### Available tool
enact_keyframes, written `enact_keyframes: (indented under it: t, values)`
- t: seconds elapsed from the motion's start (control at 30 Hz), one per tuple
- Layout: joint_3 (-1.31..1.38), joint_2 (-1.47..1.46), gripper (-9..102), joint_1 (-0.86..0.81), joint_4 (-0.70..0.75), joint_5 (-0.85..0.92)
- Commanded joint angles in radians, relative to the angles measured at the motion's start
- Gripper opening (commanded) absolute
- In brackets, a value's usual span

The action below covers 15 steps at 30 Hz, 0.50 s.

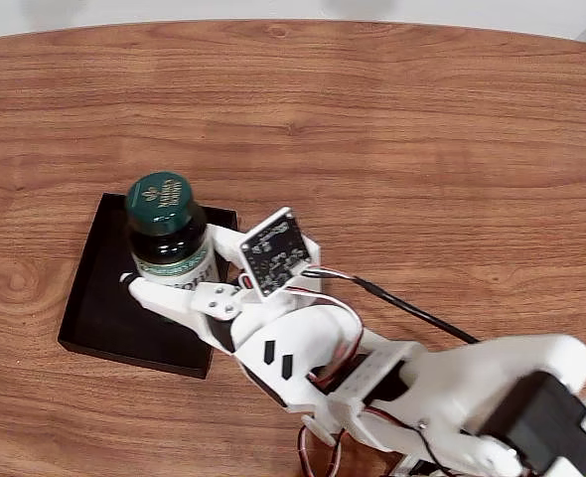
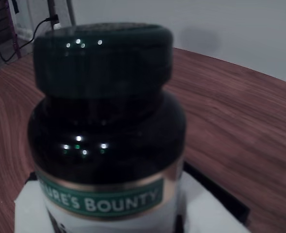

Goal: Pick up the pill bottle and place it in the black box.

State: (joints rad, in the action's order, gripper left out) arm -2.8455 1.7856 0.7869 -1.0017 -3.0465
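One white plastic hand (image 1: 174, 283) grips the dark amber pill bottle with its green ribbed cap (image 1: 164, 231), upright over the shallow matte black box (image 1: 99, 318) on the wood-grain worktop (image 1: 422, 149); contact with the floor unclear.

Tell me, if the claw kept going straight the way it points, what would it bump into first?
The claw already has the pill bottle between its fingers, so that comes first. Beyond it the line seems to cross the black box, then bare wooden table, though depth is hard to judge.
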Motion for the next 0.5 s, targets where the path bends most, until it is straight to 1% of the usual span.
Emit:
enact_keyframes:
  t: [0.0,0.47]
  values:
    - [0.129,-0.057,13,0.038,-0.095,-0.009]
    - [0.331,-0.445,13,0.044,-0.337,0.014]
